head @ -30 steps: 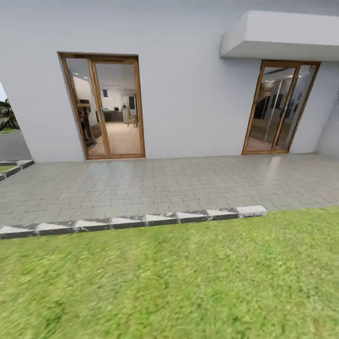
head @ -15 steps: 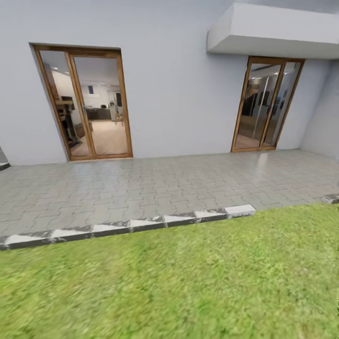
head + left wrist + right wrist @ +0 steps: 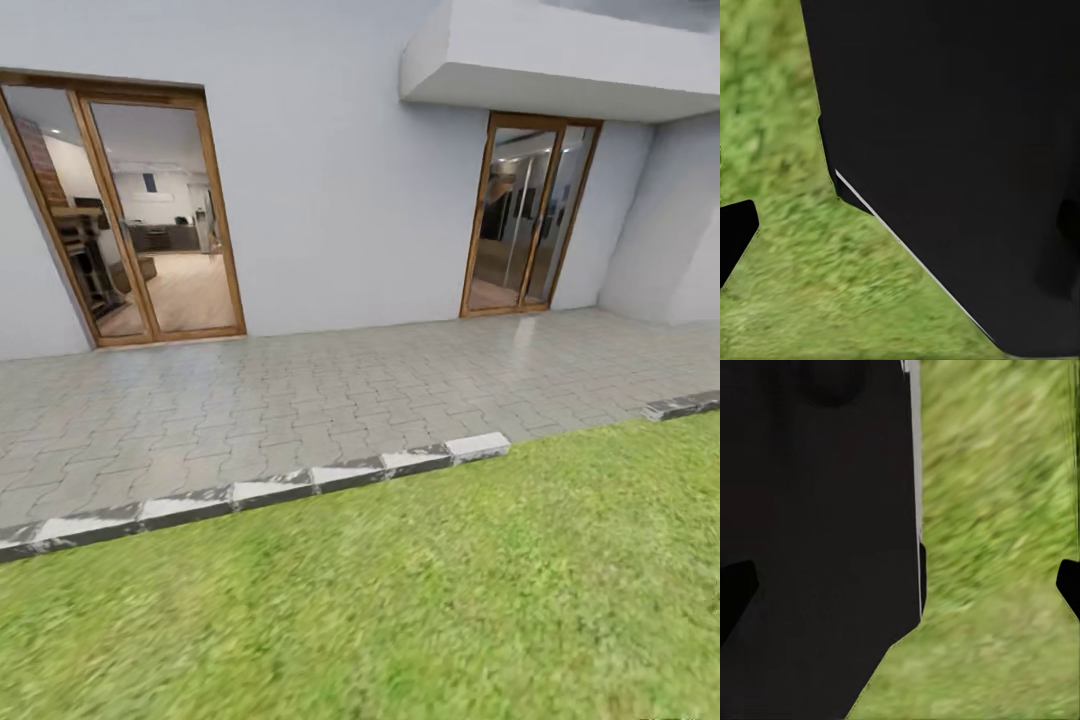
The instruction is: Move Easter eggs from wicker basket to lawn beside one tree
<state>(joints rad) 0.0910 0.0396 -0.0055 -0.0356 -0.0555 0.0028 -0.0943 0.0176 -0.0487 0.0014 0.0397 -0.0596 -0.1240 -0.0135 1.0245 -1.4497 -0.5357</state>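
Observation:
The lawn (image 3: 420,600) spreads across the near half of the head view as mottled green grass. The three Easter eggs, the wicker basket and the tree are out of view. In the left wrist view my left gripper (image 3: 900,229) hangs over grass beside a large black part of my own body (image 3: 960,150), with one dark fingertip (image 3: 731,236) at the picture's edge. In the right wrist view my right gripper (image 3: 900,589) is open, its fingertips (image 3: 1069,585) far apart with nothing between them, also over grass.
A white house wall (image 3: 340,200) faces me with two wood-framed glass doors (image 3: 150,220) (image 3: 525,215). A grey paved patio (image 3: 330,400) lies before it, edged by a low stone kerb (image 3: 280,488) where the grass begins.
The whole head picture has shifted left and the doors look nearer the left edge: the camera has turned to the right. More of the right wall corner shows.

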